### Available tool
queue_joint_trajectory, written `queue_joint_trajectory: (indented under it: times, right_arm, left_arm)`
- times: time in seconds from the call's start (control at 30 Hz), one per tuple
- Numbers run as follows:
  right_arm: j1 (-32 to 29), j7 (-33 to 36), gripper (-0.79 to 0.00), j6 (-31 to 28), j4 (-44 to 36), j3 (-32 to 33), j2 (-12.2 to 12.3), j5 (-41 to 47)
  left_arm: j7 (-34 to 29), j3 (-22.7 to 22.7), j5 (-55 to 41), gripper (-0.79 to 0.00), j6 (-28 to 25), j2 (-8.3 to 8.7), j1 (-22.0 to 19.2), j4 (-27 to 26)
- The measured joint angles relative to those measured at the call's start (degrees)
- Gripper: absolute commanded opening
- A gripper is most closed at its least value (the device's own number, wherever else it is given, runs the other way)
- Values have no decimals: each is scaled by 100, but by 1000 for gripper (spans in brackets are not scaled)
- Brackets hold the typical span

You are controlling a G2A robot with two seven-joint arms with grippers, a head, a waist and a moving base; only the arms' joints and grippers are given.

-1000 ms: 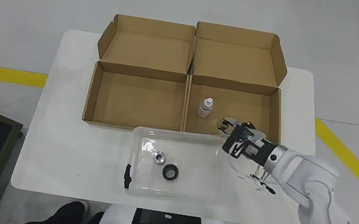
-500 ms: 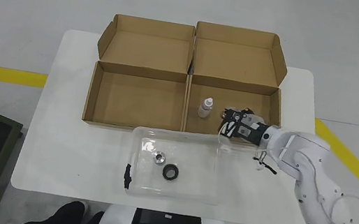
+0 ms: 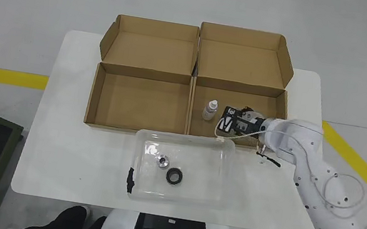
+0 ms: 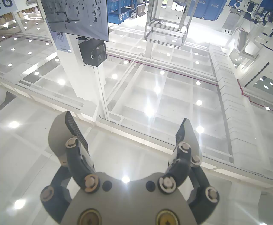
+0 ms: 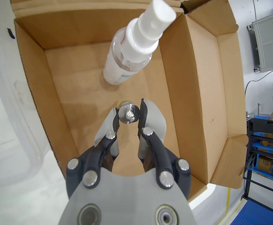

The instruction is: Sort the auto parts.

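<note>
Polished metal fitting (image 5: 127, 116) was found clamped across its round rim by the right gripper (image 5: 129, 110), over the floor of the right-hand cardboard box (image 5: 187, 85), near a spray bottle (image 5: 128, 57). It was judged rigid, dense and slippery. The left gripper (image 4: 126, 119) was noted spread and empty.

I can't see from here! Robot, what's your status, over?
Right tool shut on metal part, over cardboard box. Left tool open, empty. Spray bottle standing just ahead.

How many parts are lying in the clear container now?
2: a silver ring and a black ring beside it, near the middle of the clear container. A dark piece at its edge may be a third.
</note>
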Motion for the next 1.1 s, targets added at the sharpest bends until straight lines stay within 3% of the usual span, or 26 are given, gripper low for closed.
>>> queue_joint_trajectory:
  times: [0.33, 0.5, 1.1]
  right_arm:
    - [282, 56, -785, -48, 343, -272, -79, -87]
    - [342, 46, -539, -63, 440, -354, -103, -109]
    - [302, 24, -449, -94, 206, -121, -83, 193]
  left_arm:
    - [0, 0, 0, 0, 0, 0, 0, 0]
    - [0, 0, 0, 0, 0, 0, 0, 0]
    - [0, 0, 0, 0, 0, 0, 0, 0]
